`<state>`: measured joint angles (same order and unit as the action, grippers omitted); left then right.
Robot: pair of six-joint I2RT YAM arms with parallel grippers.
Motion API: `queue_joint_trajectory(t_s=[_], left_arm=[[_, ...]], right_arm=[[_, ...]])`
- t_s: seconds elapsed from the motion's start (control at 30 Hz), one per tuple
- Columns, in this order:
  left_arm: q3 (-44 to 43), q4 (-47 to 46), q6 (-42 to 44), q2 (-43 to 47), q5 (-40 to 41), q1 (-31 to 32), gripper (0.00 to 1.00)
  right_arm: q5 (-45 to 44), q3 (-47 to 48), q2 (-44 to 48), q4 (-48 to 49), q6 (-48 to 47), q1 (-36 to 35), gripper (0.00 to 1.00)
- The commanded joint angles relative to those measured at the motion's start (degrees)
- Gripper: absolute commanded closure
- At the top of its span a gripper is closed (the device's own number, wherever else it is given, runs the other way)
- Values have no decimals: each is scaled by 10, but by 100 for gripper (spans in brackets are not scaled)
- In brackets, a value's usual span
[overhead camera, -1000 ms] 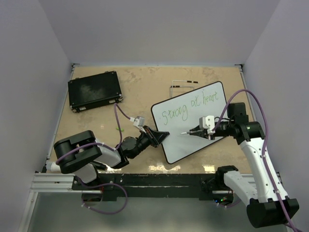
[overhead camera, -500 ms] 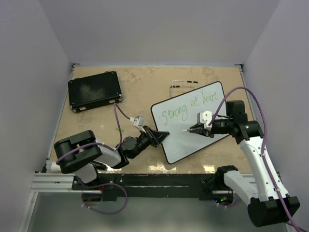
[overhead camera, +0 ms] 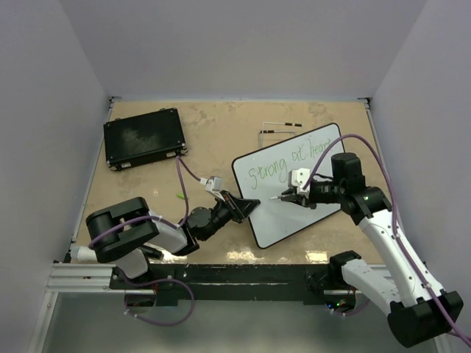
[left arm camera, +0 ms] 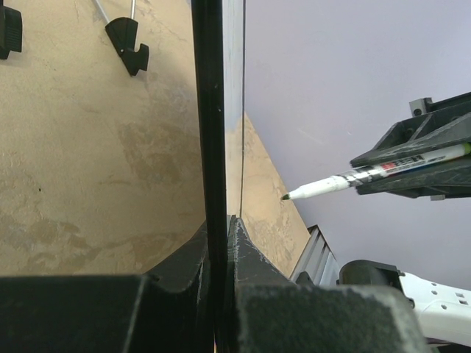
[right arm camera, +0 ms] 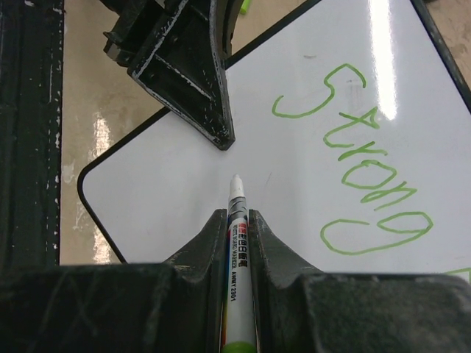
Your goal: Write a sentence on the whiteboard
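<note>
Green handwritten marker sentence: partly done. One ln, "Strong at heart", runs along the far half of the large glossy white rectangular whiteboard w/ thin black rim & rounded corners. Near half is blank, so I'd judge a 2nd ln is about to start; how much is left can't be told.

Board lies right under the right gripper, and its near-left rim sits btwn the fingers of the left gripper.

Right gripper is pinching a slim white-barrelled marker w/ printed label. In its wrist view the tip points fwd at blank board, w/ "Strong" off to its right. From the left wrist the marker tip looks just off the board face, prob. not touching.

Left gripper is pressed together on the black rim, seen edge-on: a thin rigid sheet.

Textures:
- Board face is slick and throws glare streaks.
- Ink strokes are thin and loopy.
- Gripper fingers are matte black w/ scuffed pale edges.

Further out, on the mottled tan table:
- A flat black rectangular case, well left of and beyond the left gripper.
- A thin wire frame, beyond the board.
</note>
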<state>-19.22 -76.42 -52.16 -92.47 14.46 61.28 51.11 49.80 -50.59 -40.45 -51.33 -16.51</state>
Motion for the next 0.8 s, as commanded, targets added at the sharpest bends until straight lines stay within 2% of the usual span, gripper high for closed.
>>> queue_joint_trajectory(t_s=[0.0,0.43,0.77], left_arm=[[-23,-28,37,-10,20,3,100],[-26,-32,41,-12,13,4,100],[-28,-37,43,-16,7,4,100]], right_arm=[[-75,-22,3,77,57,-22,100],[-122,-35,-24,121,95,-46,100],[-109,-37,-28,132,106,-58,100]])
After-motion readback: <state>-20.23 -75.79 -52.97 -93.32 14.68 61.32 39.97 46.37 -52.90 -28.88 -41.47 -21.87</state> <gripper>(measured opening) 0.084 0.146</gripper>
